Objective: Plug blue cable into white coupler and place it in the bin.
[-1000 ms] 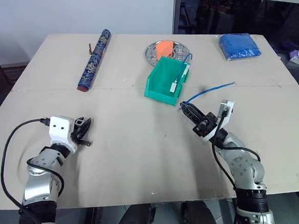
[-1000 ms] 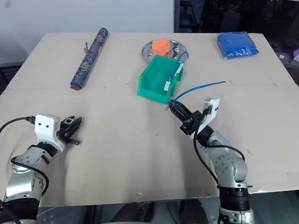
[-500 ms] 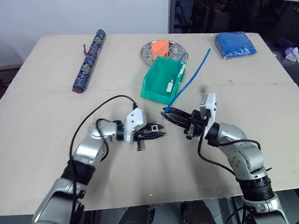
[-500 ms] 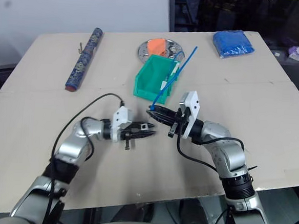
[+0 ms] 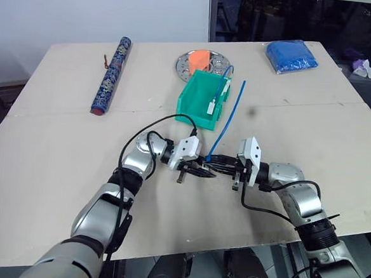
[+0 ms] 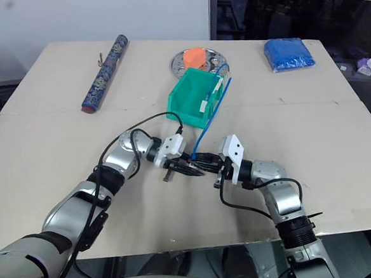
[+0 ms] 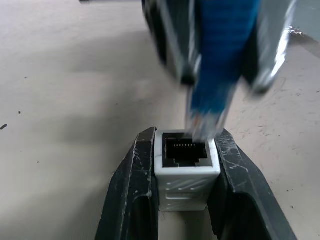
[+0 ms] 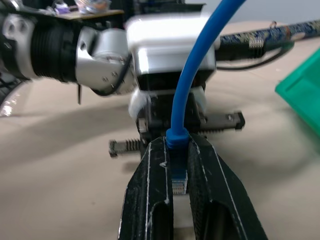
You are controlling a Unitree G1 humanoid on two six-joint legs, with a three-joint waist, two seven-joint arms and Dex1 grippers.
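Light beige wooden desk point(image 5: 56, 168) carrying the following. Left gripper point(image 5: 203, 171), two black fingers, clenched on the tiny white boxy plastic coupler point(image 7: 186, 170), dark socket opening facing outward; held above the desk's middle, toward the near edge. Right gripper point(image 5: 214, 160), two black fingers, clenched on the plug end of the thin bright-blue cable point(image 5: 228, 120), tip to tip with the left gripper. In the left wrist view the cable's small clear plug point(image 7: 202, 125) sits just at the socket's rim, tilted; whether it has entered cannot be told. The cord rises from the right gripper and curves up over the desk toward the bin, its free end near the bin's right wall. Small green open-topped rectangular plastic bin point(image 5: 197, 102), behind the grippers, toward the far edge; inside it lies a second white block on a blue cord point(image 5: 211, 106). Round metal plate point(image 5: 192, 64) with an orange piece point(image 5: 202, 57), just behind the bin. Long dark-blue patterned roll point(image 5: 111, 75), far left area. Folded blue cloth bundle point(image 5: 292, 57), far right corner.
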